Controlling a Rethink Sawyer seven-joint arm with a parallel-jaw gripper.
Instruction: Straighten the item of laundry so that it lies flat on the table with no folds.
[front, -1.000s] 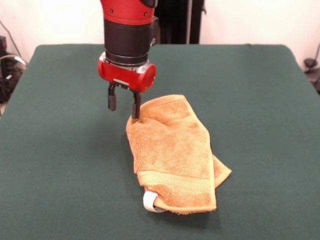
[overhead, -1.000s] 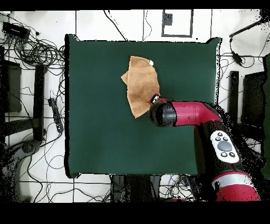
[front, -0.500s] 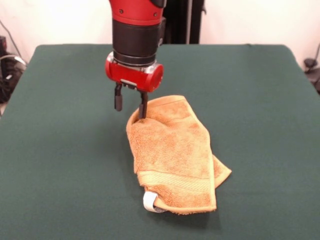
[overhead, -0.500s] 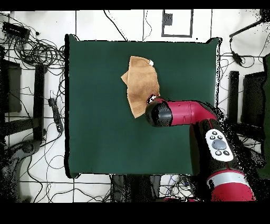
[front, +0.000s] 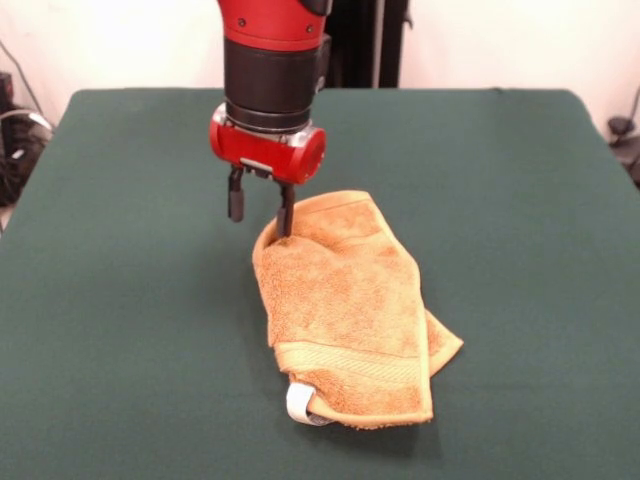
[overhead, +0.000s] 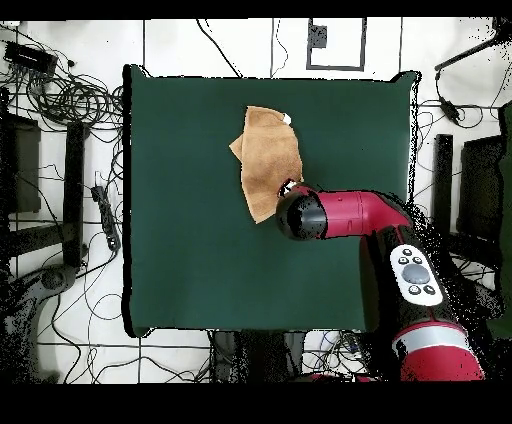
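In the front view, nearest the camera, the small white tag loop (front: 299, 403) sticks out from under the near hem of the towel (front: 350, 310), at its left corner, beside the flat woven band that crosses the cloth there. The towel lies folded over on the table (front: 120, 330), a little right of the middle and more toward the near side; a lower layer pokes out as a point on its right edge, so at least two thicknesses are stacked. Its long axis runs from that near hem away toward the far side, leaning a little left as it goes, and ends in a rounded, slightly raised fold at the far left end. That far end is where the gripper (front: 260, 212) stands: it hangs straight down with its two dark fingers parted by a modest gap and nothing between them, the right finger down at the edge of the fold, seemingly touching the cloth, the left finger over bare green just left of the towel. So nearly all of the towel lies toward the camera and to the right of the gripper. My judgement is that the next move hinges on this: closing here would pinch the far left edge, and drawing it away from the near hem, along the long axis, would open the fold.
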